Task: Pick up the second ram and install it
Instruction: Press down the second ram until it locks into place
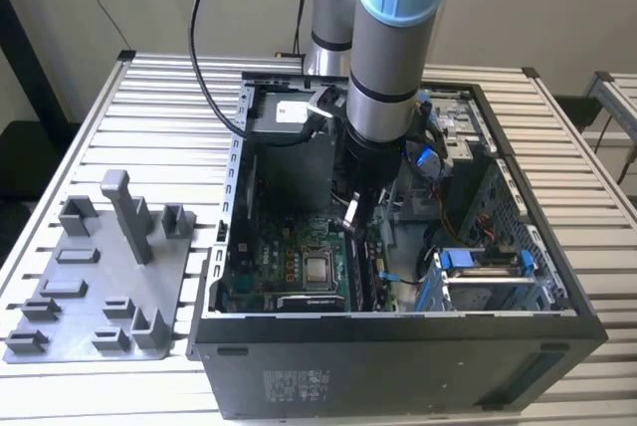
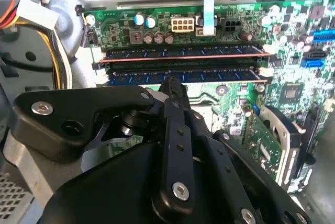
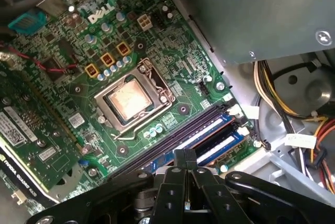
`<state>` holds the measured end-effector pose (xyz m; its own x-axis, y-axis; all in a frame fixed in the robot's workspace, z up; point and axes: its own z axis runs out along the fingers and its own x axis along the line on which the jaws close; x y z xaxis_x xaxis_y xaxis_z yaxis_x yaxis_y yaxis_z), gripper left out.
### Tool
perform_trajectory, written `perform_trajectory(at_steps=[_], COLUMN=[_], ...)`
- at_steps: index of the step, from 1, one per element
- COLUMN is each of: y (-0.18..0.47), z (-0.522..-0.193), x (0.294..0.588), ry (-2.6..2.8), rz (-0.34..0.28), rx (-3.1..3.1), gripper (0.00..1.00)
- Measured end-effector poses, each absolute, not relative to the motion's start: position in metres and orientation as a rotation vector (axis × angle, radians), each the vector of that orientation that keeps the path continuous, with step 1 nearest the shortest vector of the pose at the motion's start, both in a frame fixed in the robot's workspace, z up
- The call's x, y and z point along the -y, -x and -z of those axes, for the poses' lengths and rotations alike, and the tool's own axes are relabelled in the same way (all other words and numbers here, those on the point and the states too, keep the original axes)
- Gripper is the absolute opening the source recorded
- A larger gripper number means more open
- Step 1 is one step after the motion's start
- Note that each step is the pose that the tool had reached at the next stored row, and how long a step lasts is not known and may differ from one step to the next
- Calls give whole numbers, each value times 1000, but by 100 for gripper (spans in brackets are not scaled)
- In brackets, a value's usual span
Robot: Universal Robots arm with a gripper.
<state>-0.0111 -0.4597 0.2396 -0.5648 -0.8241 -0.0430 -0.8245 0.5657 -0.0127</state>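
Observation:
The second ram (image 2: pixel 220 71), a long dark blue stick, stands in the motherboard slot nearer my gripper. It runs parallel to another stick (image 2: pixel 183 52) in the slot beyond. My gripper (image 2: pixel 170 84) is shut, and its tips sit on that nearer stick's upper edge about midway along it. In the first wrist view the shut gripper (image 3: pixel 185 154) hangs right over the memory slots (image 3: pixel 209 130). The exterior view has the gripper (image 1: pixel 350 222) lowered into the open computer case (image 1: pixel 398 356), beside the processor socket (image 1: pixel 318 269).
A grey holder tray (image 1: pixel 90 287) with upright posts lies on the slatted table at the exterior view's left. Inside the case are the processor (image 3: pixel 128 98), an expansion card (image 3: pixel 26 135), bundled cables (image 2: pixel 57 51) and a drive cage (image 1: pixel 488 272).

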Motion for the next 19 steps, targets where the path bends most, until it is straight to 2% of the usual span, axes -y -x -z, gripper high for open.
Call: perform_trajectory(at_steps=[19], y=[11], z=[-240], x=[460], ry=[1785], rz=[-10], rx=[-2516], gripper=[11])
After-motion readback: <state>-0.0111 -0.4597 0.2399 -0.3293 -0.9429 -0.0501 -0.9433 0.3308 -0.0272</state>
